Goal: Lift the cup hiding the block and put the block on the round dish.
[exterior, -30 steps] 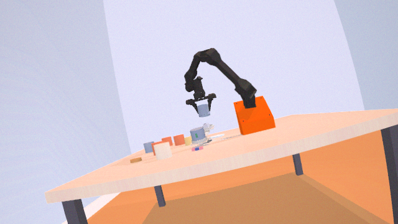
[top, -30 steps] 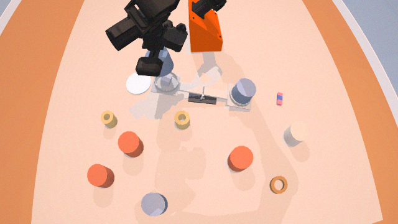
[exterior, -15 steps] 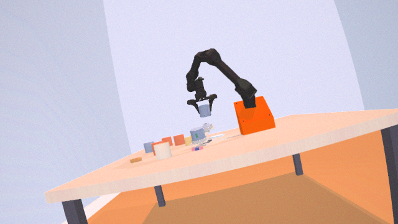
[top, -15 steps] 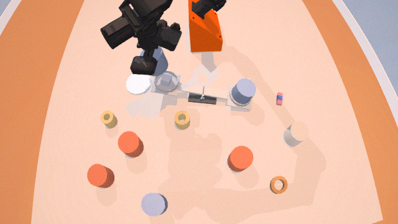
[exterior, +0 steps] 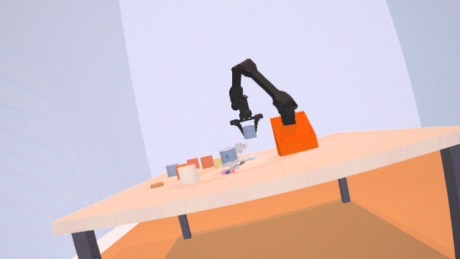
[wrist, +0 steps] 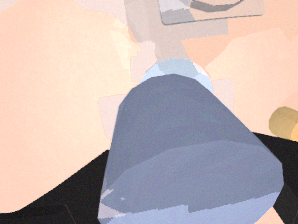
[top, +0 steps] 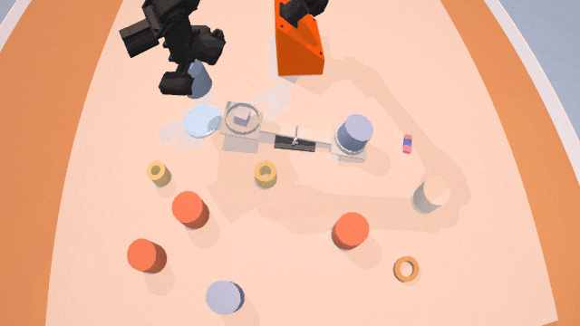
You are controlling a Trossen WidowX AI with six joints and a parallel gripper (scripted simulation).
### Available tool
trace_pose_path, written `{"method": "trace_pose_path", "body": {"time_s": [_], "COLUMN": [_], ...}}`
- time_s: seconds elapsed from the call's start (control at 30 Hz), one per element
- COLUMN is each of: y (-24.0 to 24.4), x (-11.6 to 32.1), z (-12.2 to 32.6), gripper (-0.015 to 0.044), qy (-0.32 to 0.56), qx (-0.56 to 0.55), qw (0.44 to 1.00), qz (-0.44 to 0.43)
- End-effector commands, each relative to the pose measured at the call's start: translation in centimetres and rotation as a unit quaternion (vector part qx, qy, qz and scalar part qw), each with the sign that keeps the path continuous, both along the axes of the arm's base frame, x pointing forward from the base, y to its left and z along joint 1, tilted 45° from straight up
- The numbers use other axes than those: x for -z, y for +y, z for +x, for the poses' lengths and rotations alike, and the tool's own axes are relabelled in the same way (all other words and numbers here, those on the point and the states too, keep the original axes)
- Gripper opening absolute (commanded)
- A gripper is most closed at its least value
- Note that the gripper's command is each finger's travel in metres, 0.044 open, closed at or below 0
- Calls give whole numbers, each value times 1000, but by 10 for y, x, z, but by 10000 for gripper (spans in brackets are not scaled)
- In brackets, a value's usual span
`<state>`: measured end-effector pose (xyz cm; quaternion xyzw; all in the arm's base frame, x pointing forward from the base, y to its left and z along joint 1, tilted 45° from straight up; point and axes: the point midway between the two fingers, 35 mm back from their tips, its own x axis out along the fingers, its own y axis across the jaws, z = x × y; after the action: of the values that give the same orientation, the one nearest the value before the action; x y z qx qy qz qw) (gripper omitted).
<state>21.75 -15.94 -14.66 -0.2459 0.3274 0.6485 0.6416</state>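
The tool [top: 185,78] [exterior: 249,130] grips a raised blue-grey cup [top: 199,81] [exterior: 249,132] [wrist: 192,145]. From above, the uncovered block [top: 242,115] sits at three o'clock of the round dish [top: 199,121], on the balance [top: 294,139].

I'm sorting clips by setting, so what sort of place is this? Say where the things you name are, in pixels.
Probably a robotics test bench: an arm on an orange base [top: 299,61] [exterior: 298,142], a small balance [top: 269,132], and scattered cylinders.

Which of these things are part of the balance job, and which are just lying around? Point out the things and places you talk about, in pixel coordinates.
Job: gripper [exterior: 249,132], lifted cup [top: 199,81] [exterior: 249,132] [wrist: 192,125], standing cup [top: 354,133] [exterior: 228,155], balance [top: 294,144], block [top: 242,116], round dish [top: 199,121] [wrist: 150,75].

Lying about: three red cylinders, blue cylinder [top: 223,297] [exterior: 172,170], two yellow tubes, cream cylinder [top: 430,196] [exterior: 188,174], orange ring [top: 397,269] [exterior: 157,185], pink-and-blue piece [top: 407,144] [exterior: 228,172].
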Motion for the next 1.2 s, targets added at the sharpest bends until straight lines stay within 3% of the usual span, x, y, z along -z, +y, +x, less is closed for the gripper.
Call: {"method": "trace_pose_path", "body": {"time_s": [0.0,0.37,1.17], "y": [-5,-9,23], "x": [23,73,108], "z": [-22,-74,-78], "gripper": [0,0,0], "qy": [2,2,1], "qx": [-2,-4,-4], "qw": [1000,1000,1000], "qz": [1,4,5]}}
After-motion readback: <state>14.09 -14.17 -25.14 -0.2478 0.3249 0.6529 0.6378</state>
